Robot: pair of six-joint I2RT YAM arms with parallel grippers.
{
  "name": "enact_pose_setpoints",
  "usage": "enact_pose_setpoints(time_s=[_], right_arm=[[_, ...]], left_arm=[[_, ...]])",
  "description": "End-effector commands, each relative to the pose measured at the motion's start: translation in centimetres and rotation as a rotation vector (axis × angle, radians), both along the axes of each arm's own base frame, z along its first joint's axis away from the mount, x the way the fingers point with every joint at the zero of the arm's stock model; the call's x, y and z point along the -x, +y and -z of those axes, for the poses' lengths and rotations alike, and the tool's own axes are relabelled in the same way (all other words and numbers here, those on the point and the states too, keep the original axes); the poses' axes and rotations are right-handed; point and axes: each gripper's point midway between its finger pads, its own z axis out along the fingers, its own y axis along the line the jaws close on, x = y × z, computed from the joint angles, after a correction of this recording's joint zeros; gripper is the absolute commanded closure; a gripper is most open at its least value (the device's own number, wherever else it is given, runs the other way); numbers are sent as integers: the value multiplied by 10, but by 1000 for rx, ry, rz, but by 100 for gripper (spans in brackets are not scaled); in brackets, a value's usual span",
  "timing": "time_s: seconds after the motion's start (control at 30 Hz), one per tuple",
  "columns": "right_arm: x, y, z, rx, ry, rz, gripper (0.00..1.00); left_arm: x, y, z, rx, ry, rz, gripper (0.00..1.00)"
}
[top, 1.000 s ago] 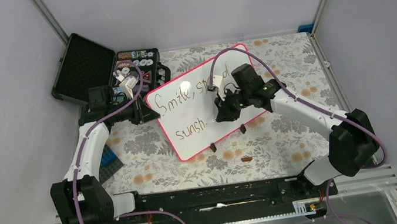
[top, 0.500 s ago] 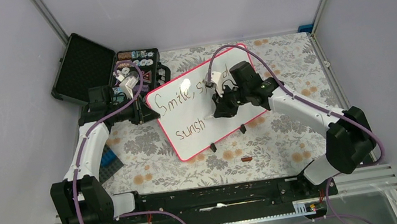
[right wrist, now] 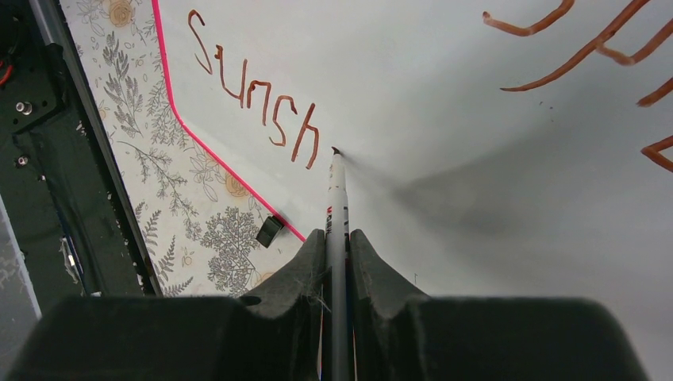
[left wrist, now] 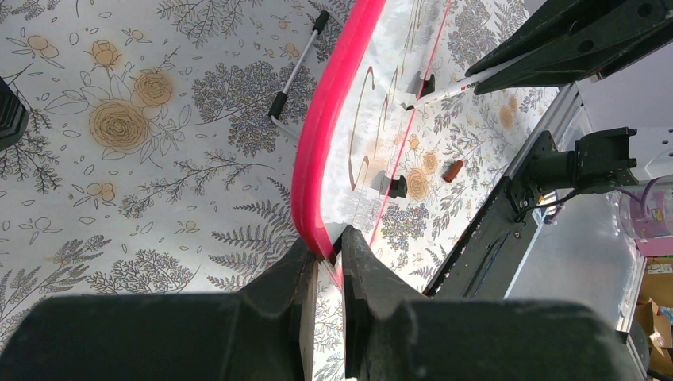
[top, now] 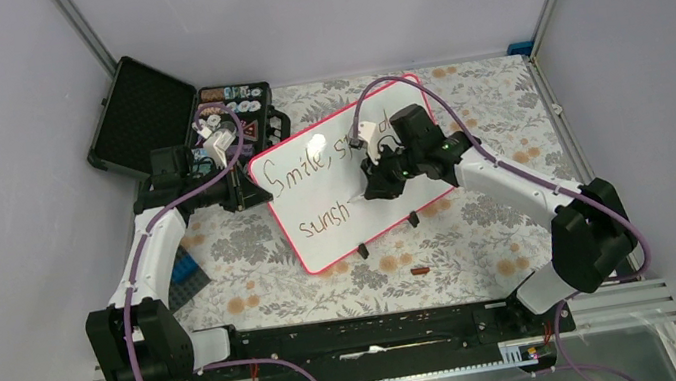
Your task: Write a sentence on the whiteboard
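You're mid-sentence on line 2. The whiteboard sits mid-table, skewed, with its left rim pinched between the closed fingers of the left gripper. The right gripper is clamped tight on the marker, whose tip looks to be touching the board just right of the "h". The sentence so far reads "Smile, sp…d" on line 1 and "sunsh" on line 2. The next stroke is probably an "i": it needs a short, light-pressure downward stroke while you hold the board steady. From above, the right gripper covers the middle of the second word. A small brown piece near the board may be the cap, but I can't tell.
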Motion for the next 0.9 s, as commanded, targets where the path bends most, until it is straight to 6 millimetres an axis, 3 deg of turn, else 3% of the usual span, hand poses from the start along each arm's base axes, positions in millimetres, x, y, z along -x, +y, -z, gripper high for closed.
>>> enact_pose_setpoints(time_s=[0.0, 0.27, 0.87], right_arm=[[-18, -5, -22, -22, -76, 42, 100], [-16, -4, -21, -28, -63, 31, 100], [6, -4, 5, -1, -1, -21, 100]], left_arm=[[-11, 2, -7, -57, -94, 8, 100], [-11, 2, -7, -55, -92, 9, 100], [-11, 2, -7, -57, -93, 10, 100]])
